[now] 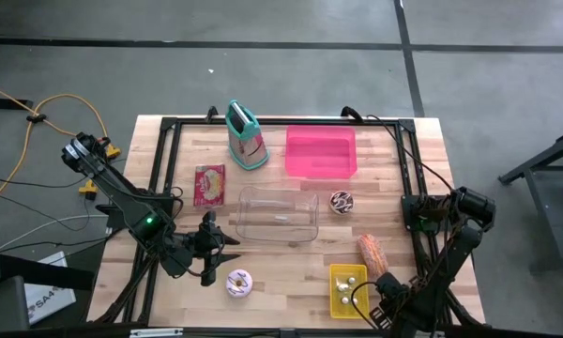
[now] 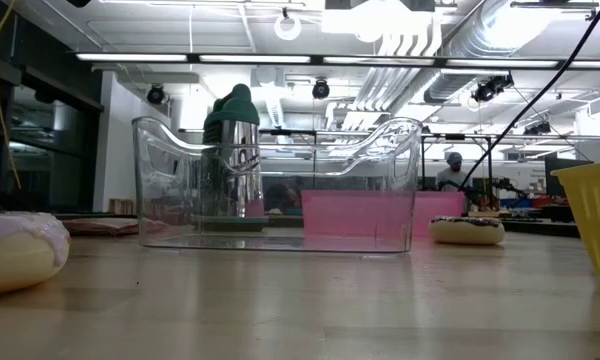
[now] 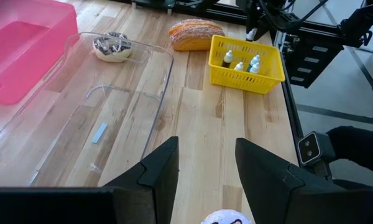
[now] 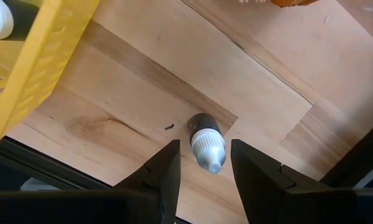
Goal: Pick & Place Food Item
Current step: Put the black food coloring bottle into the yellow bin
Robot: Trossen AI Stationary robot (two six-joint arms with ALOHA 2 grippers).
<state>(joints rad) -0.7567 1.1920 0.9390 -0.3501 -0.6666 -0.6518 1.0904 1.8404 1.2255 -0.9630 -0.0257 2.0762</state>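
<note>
The left end effector [image 1: 223,252], fingers spread and empty, is hovering beside the pink-frosted round doughnut [image 1: 238,283] lying on the wooden tabletop [image 1: 281,268], holding still. Next the right one needs closing on the small bottle. The right end effector [image 4: 203,177], spread, is at the small bottle near the yellow plastic basket [image 1: 347,289].

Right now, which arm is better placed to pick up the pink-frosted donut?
The left. The left gripper hovers with open fingers right beside the pink-frosted donut, near the clear bin. The right gripper is off by the yellow basket, over a small bottle.

Pink-iced donut [image 1: 238,283] on table's front
</note>
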